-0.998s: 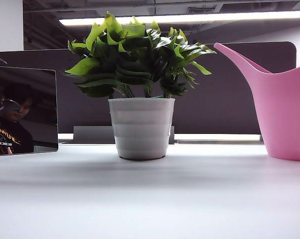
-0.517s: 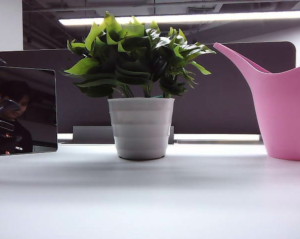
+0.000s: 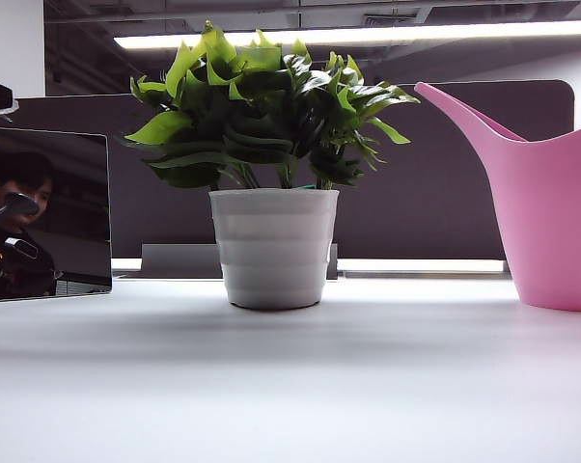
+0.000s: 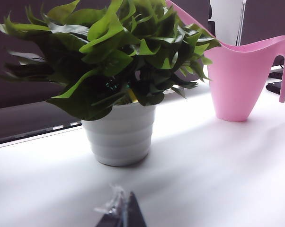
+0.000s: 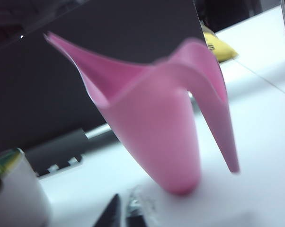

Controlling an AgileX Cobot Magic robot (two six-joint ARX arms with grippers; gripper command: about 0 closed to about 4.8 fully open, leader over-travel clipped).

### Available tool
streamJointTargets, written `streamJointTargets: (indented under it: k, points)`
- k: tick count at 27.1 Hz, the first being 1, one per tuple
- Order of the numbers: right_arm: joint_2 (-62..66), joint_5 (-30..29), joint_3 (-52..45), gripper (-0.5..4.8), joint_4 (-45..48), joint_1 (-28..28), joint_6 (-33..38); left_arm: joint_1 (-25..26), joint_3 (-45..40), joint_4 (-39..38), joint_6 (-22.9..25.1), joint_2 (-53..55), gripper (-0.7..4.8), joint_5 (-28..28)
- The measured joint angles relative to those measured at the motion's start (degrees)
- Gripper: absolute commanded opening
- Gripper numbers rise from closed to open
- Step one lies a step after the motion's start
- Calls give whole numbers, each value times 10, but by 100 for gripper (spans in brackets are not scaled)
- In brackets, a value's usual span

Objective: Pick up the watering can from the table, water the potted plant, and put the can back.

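You are looking at the watering can (image 3: 553,222) standing upright on the white bench (image 3: 290,386), just right of the potted plant (image 3: 271,164) and untouched. The left gripper (image 4: 122,213) is held level off to the left of the pot, fingers seeming pressed together; the right gripper (image 5: 122,213) is facing the can, fingers nearly closed and empty. Smooth, stiff plastic is likely slippery; the arched handle (image 5: 217,111) is looking the surest hold.
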Motion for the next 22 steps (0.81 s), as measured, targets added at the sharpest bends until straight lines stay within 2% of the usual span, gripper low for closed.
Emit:
streamJointTargets:
  k: [4,5,6,8,9,12,17,22]
  points:
    - [105,10,113,-3,1,21,9,0,0,0,0,0,-5,0]
    - [155,22,158,36,10,39,-13,0,0,0,0,0,-5,0]
    - [186,32,176,199,17,47,-28,0,0,0,0,0,-5,0]
    - [294,76,198,439,29,64,-59,0,0,0,0,0,-5,0]
    - [355,86,199,468,9,64,-56,-1,0,0,0,0,-5,0]
    - [440,103,203,479,28,68,-23,-2,0,0,0,0,-5,0]
    - [508,252,192,479,108,99,-19,-2,0,0,0,0,-5,0]
    - [584,335,180,479,171,96,-33,-2,0,0,0,0,-5,0]
